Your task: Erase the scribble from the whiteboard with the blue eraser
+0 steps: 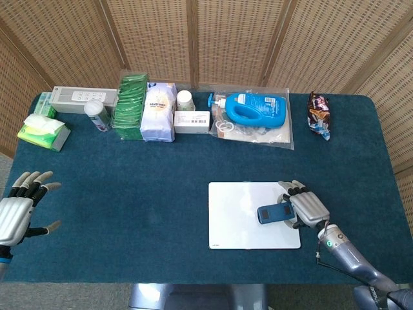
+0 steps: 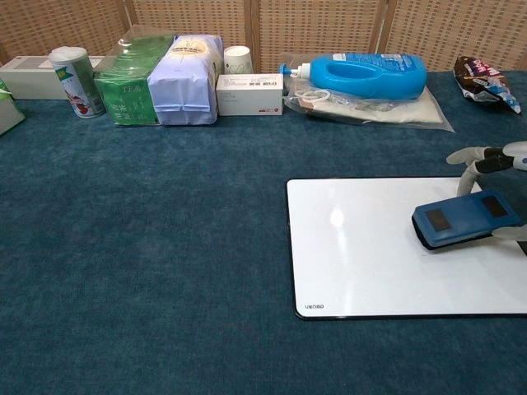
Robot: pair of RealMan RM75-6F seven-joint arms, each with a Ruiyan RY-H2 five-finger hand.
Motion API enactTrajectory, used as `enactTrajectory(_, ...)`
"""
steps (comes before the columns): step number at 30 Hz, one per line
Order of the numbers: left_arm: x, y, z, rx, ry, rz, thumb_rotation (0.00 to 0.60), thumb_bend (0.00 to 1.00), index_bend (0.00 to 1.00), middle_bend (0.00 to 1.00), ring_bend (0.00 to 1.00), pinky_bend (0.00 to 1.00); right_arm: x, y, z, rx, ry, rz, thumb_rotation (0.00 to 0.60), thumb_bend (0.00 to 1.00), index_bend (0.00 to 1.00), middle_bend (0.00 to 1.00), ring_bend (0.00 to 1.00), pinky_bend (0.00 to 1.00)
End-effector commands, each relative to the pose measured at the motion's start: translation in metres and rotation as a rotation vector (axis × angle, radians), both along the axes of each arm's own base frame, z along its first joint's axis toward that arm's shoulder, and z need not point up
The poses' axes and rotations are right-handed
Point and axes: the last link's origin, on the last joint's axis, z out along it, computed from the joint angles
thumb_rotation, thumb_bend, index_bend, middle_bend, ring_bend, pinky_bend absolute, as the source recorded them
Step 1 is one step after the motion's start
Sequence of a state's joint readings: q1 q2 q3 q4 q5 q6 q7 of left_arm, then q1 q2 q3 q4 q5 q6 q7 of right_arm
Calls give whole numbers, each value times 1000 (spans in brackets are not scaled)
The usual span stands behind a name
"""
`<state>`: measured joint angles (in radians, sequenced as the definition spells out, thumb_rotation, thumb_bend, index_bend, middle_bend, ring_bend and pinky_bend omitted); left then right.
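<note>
Now we're done wiping: right hand (image 1: pixel 308 208) grips blue eraser (image 2: pixel 467 220) just above whiteboard (image 2: pixel 362 263), near its right edge; no scribble visible. Left hand (image 1: pixel 16 213) spread, idle. Next, prob. lift higher.

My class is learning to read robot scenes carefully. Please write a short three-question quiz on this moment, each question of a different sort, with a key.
1. True or false: the blue eraser lies on the whiteboard.
2. Which robot hand holds the eraser? A) left B) right C) neither
3. Fill in: no scribble shows on the whiteboard; its visible surface looks ____.

Key:
1. False.
2. B: the right robot hand grips it at the board's right side, while the left robot hand hangs open, over the table's left edge.
3. Clean.
</note>
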<state>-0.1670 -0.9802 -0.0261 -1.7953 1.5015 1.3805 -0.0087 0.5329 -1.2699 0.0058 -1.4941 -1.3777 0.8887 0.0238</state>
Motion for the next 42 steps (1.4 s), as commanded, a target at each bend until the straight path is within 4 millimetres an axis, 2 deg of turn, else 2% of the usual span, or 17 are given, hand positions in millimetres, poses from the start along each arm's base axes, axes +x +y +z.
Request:
enactTrajectory(1,-1,0,0,0,-1,2,600,173,249,124,86,0,6,0,-3,11,-13,3,600,303,653,64,0,0)
enactTrajectory(13,-8,0,-1,-10,-1,26,600,173,247,118,80,0,35,10,-35,103,-57,40,600,307,653,65,0,0)
enactTrajectory(19,-10,-3,0,-12,-1,33,600,173,247,116,78,0,29,9,-38,108,-29,35,600,306,653,65,0,0)
enactTrajectory(29,-6,-2,-2,-16,-1,18,600,172,247,116,77,0,6,-2,-17,27,11,-1,600,306,653,65,0,0)
enactTrajectory(35,-4,0,-4,-19,-3,12,600,173,247,116,77,0,-8,-23,11,-80,24,-33,600,307,654,66,0,0)
enactTrajectory(42,0,2,-7,-24,-1,3,600,172,247,117,77,0,-10,-28,25,-126,22,-37,600,309,654,65,0,0)
